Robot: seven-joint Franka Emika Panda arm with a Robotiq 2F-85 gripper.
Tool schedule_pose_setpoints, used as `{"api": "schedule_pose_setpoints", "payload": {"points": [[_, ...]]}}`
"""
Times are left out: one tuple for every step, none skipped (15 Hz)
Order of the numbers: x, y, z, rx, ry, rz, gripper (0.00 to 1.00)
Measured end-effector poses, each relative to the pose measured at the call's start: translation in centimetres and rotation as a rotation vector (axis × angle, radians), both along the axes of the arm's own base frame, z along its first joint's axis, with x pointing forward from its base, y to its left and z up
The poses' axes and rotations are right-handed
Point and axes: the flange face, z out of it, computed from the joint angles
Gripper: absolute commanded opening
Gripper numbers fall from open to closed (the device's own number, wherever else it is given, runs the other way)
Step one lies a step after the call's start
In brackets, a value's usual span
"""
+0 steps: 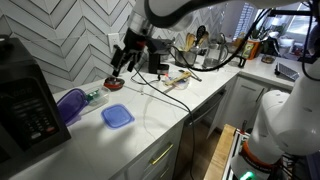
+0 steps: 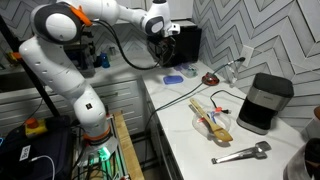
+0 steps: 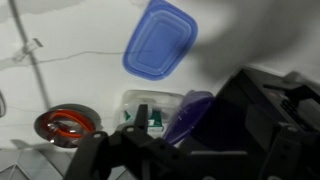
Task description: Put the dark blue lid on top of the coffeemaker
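Dark blue lid lay on desk, just beside big black keypad appliance. Lighter blue lid near it. Coffeemaker stood well apart along desk, lid not on it. Pincer hung above desk, apart from both lids. Seemingly empty. Wrist view blurred, but jaws were fully open.
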Motion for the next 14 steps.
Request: {"api": "schedule_pose_setpoints", "payload": {"points": [[1.8,0.9,0.0,0.048,0.016,-0.010,1.00],[3.7,1.5,-0.2,0.093,0.037,-0.025,1.00],[5.6,1.8,-0.7,0.131,0.060,-0.047,1.00],[7.5,1.9,-1.3,0.161,0.082,-0.076,1.00],[9.4,1.8,-2.0,0.188,0.106,-0.113,1.00],[11.2,1.7,-2.8,0.212,0.127,-0.147,1.00],[12.8,1.4,-3.8,0.229,0.144,-0.179,1.00],[14.2,1.1,-4.6,0.240,0.158,-0.208,1.00],[15.3,0.9,-5.5,0.246,0.171,-0.230,1.00],[16.2,0.7,-6.1,0.251,0.179,-0.243,1.00],[16.8,0.6,-6.4,0.254,0.183,-0.249,1.00],[17.0,0.6,-6.4,0.256,0.184,-0.250,1.00],[17.1,0.7,-6.3,0.258,0.185,-0.251,1.00],[17.1,0.8,-6.1,0.260,0.184,-0.252,1.00]]}}
